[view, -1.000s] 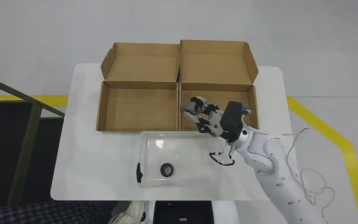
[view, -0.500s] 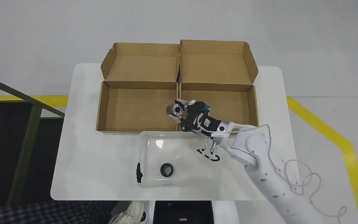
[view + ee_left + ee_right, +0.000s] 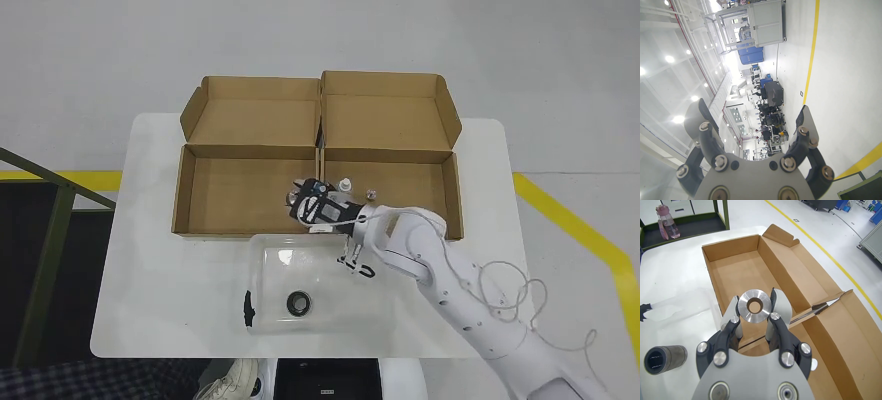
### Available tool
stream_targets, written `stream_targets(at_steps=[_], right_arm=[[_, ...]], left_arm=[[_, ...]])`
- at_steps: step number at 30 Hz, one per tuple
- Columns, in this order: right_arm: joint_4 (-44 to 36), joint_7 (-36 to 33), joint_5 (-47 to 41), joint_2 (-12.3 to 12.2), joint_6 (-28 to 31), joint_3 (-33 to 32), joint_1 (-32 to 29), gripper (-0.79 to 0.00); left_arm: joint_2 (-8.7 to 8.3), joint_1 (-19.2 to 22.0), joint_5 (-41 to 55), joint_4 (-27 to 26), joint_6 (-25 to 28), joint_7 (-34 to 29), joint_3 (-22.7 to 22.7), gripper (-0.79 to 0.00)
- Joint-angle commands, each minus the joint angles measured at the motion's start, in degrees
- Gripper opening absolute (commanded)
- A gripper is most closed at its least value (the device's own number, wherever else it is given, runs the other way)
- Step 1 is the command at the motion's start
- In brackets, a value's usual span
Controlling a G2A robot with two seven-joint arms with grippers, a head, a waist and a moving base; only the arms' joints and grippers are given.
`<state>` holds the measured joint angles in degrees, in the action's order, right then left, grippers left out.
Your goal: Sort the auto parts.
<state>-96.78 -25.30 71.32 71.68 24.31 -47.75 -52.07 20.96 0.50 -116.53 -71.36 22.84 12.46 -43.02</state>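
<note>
auto parts lie spread over our white table [image 3: 150, 250], and we take them from the left. a black clip [image 3: 247, 308] sits at the left wall of the clear tray [image 3: 270, 262], which stands at the table's near edge. just right of the clip, inside the tray, a dark bearing [image 3: 298, 301] stands on end, well apart from the walls.

behind the tray stand two open cardboard boxes, side by side and touching, with their lids folded back. the left box [image 3: 235, 195] has a bare floor. above its right end, near the wall it shares with its neighbour, our right gripper [image 3: 302, 198] hangs with both fingers clamped on a silver ring [image 3: 754, 308]. the ring's flat face and round bore turn toward the wrist camera. the ring is held in the air, touching neither box nor tray.

the right box [image 3: 415, 190] holds two small parts [image 3: 345, 184] near its left end; we cannot tell what kind they are.

our left gripper [image 3: 752, 106] is away from the table, pointing into the hall, its fingers spread wide with nothing between them.
</note>
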Motion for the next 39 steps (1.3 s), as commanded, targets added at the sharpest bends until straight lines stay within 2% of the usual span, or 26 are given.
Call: stream_targets(at_steps=[1, 14, 27, 32, 37, 39], right_arm=[[0.89, -1.12, 0.38, 0.29, -0.26, 0.57, 0.99, -0.785], [6.55, -9.79, -2.84, 2.27, 3.23, 4.48, 6.08, -0.785], [10.64, -13.93, -5.92, 3.9, 4.13, 6.25, 9.44, -0.785], [12.07, -14.91, -6.5, 4.43, 4.21, 6.82, 10.22, -0.733], [13.23, -15.44, -6.74, 4.92, 4.06, 7.25, 10.91, -0.64], [13.63, -15.7, -6.75, 5.1, 3.95, 7.39, 11.15, -0.634]], left_arm=[[0.0, 0.0, 0.0, 0.0, 0.0, 0.0, 0.0, 0.0], [0.0, 0.0, 0.0, 0.0, 0.0, 0.0, 0.0, 0.0], [0.0, 0.0, 0.0, 0.0, 0.0, 0.0, 0.0, 0.0], [0.0, 0.0, 0.0, 0.0, 0.0, 0.0, 0.0, 0.0], [0.0, 0.0, 0.0, 0.0, 0.0, 0.0, 0.0, 0.0], [0.0, 0.0, 0.0, 0.0, 0.0, 0.0, 0.0, 0.0]])
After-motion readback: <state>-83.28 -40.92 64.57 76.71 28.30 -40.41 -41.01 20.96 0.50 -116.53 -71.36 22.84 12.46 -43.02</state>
